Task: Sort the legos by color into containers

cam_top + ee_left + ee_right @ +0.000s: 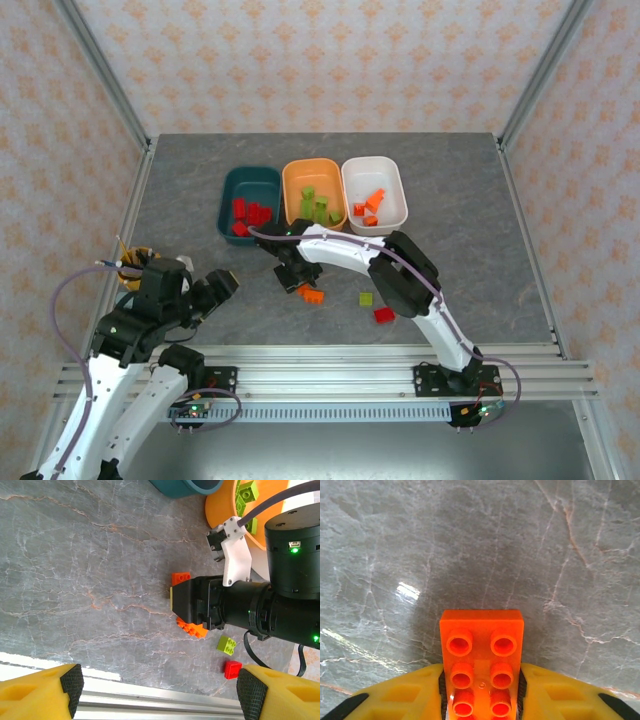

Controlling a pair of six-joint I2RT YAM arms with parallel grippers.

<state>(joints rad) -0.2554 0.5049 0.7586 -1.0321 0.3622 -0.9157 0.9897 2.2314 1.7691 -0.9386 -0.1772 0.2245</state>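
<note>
**Right pincer** (481, 674): yellow fingers (415, 695) at both long sides of an orange brick (482, 640), studs up. The pincer is closing on it. Whether the brick rests on the table (450, 200) or is lifted off it cannot be told. Seen from above, this arm reaches left across the middle of the table, with the brick in front of the tubs and nearer the orange tub than the others.

**Left pincer** (157, 695): fingers spread wide, nothing between them. It hangs over bare table at the near left, well apart from the bricks.

**Loose bricks:** one orange, one lime green and one red brick (384, 315), close together on the table just to the right of the brick between the right fingers, the red one nearest the arms' bases.

**Tubs** (a row of three at the far side, touching or nearly so):
- teal tub (250, 171), left: red bricks inside.
- orange tub (313, 162), middle: lime green bricks inside.
- white tub (374, 160), right: orange bricks inside.

**Other:** a small yellow-orange cup (135, 262) at the left edge, beside the left arm.
</note>
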